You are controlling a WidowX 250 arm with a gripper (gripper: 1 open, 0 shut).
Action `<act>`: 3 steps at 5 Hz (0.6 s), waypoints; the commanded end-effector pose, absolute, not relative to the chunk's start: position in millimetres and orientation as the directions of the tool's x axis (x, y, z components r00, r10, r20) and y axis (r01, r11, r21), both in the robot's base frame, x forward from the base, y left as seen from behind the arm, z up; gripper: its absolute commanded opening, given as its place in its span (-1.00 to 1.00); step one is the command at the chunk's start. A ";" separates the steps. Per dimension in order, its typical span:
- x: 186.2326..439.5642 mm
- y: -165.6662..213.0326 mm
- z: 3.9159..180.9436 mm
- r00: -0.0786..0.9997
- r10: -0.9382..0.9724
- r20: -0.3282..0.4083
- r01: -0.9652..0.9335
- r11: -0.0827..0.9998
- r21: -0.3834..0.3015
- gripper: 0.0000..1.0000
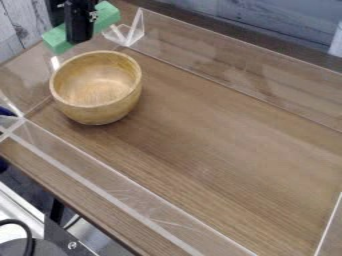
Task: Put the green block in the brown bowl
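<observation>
Green and matte, a small rectangular block (59, 42) is gripped in the dark tool (79, 22) at the upper left of the camera view, above and beyond a round, light-brown wooden bowl (98, 113) with a thick rim. The tool's jaws appear closed on the block, whose bright ends show on either side of the dark fingers. The task calls for the block to go into the bowl; it is outside the bowl, near the far-left part of the rim as the camera sees it, though its exact height cannot be told from this single view.

The chief risk looks to be a release in the wrong place: let go here, the block could miss the opening and land on the brown wooden counter (234, 140) behind the bowl. A low approach could bring the block or the fingers against the thick rim, tipping the bowl, pushing it along or twisting the block loose. The block's slanted, lengthwise lie adds another hazard, since one end could catch on the rim and leave it propped across the edge. A clear, angular plastic piece (123, 30) stands just to the right of the block in the picture, where a wide sweep might knock it. A grip well off the block's middle, which cannot be judged here, would make any such bump costlier.
</observation>
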State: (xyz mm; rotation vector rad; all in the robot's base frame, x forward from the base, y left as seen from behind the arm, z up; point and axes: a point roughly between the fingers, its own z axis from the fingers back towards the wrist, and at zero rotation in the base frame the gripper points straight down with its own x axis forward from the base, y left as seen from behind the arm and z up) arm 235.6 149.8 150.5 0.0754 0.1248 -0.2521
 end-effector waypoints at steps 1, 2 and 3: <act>236.5 145.1 151.2 0.968 -0.227 -0.112 0.241 0.960 0.141 -1.00; 238.3 138.8 138.2 0.972 -0.197 -0.130 0.219 0.959 0.182 -1.00; 249.5 153.8 125.6 0.980 -0.166 -0.107 0.183 0.968 0.169 -1.00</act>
